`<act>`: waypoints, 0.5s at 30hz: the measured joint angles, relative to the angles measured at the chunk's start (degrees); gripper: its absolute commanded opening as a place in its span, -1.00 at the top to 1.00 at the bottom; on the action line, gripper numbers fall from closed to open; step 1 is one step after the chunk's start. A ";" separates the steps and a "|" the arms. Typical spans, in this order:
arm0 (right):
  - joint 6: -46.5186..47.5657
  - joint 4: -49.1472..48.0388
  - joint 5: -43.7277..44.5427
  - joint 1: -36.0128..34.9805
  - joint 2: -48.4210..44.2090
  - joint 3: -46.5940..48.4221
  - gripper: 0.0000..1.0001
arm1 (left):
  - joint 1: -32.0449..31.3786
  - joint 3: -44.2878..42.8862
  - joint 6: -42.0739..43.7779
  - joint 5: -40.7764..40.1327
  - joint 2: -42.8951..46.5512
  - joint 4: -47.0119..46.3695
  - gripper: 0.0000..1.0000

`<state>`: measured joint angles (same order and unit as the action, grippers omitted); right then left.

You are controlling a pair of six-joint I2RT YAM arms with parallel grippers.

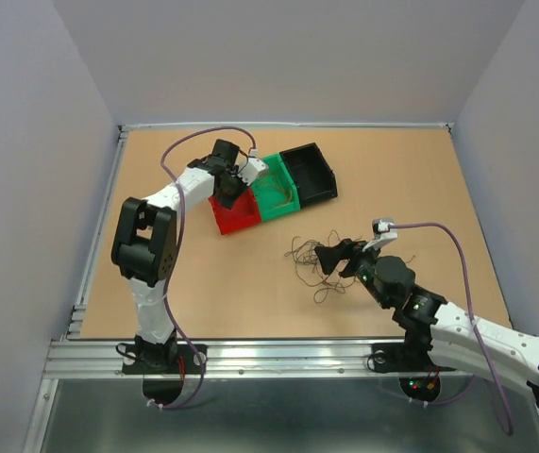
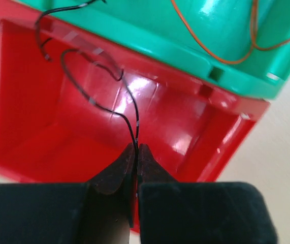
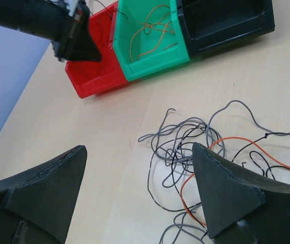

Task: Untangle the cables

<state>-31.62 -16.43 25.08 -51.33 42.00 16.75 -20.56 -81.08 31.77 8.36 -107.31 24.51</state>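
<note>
Pinching black cable (image 2: 135, 133), left gripper (image 2: 137, 150) closed

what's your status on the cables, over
Left hand shut on a black wire over the red bin. Right hand open above the loose tangle. Nothing blocking.

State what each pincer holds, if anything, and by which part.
Left pincer: thin black wire, pinched at its visible lower end. Right pincer: open, holding nothing.
</note>
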 measured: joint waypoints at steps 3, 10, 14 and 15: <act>-0.15 0.20 -0.02 0.00 -0.83 -0.13 -0.77 | -0.20 -1.40 -1.27 -0.85 -4.39 0.68 1.00; -0.17 0.87 -0.04 0.00 -1.90 -0.70 -0.76 | -0.96 -3.56 -4.26 -3.37 -6.67 0.55 0.55; -0.28 0.98 -0.04 0.00 -1.90 -0.74 -0.77 | -1.20 -3.10 -4.79 -3.85 -6.25 -1.09 0.02; -0.33 0.98 -0.04 0.00 -1.90 -0.74 -0.77 | -1.20 -1.97 -4.96 -3.82 -5.33 -1.86 -0.03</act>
<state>-31.94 -15.44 25.04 -51.33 40.10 16.01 -21.76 -83.05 26.81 4.54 -112.64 22.65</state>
